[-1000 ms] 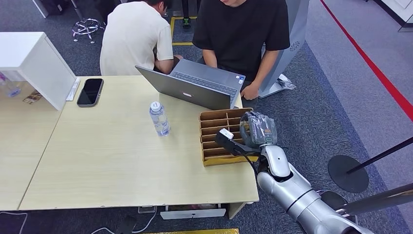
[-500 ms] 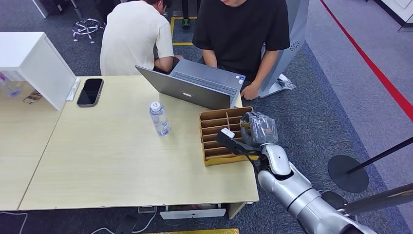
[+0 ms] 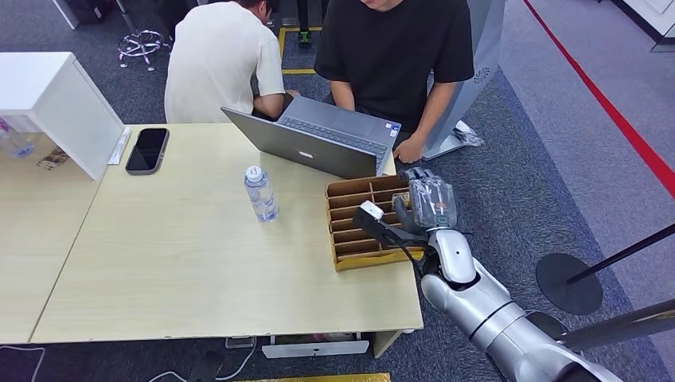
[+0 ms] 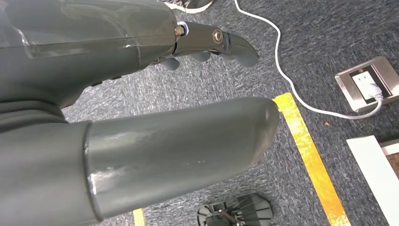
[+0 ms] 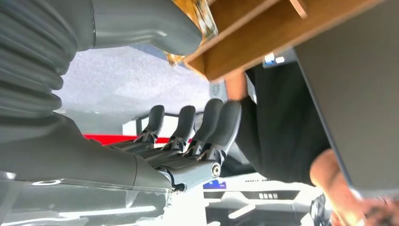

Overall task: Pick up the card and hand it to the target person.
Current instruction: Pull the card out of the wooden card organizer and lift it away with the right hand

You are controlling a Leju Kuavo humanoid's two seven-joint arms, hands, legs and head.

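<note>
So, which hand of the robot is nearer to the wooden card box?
The right hand is nearer, at the wooden card box on its far right side. The left hand hangs above the carpet floor, away from it.

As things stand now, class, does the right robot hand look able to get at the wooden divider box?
Probably yes. The right robot hand is already at the far right corner of the wooden divider box, fingers apart and holding nothing, with nothing between them; the laptop sits just behind.
</note>
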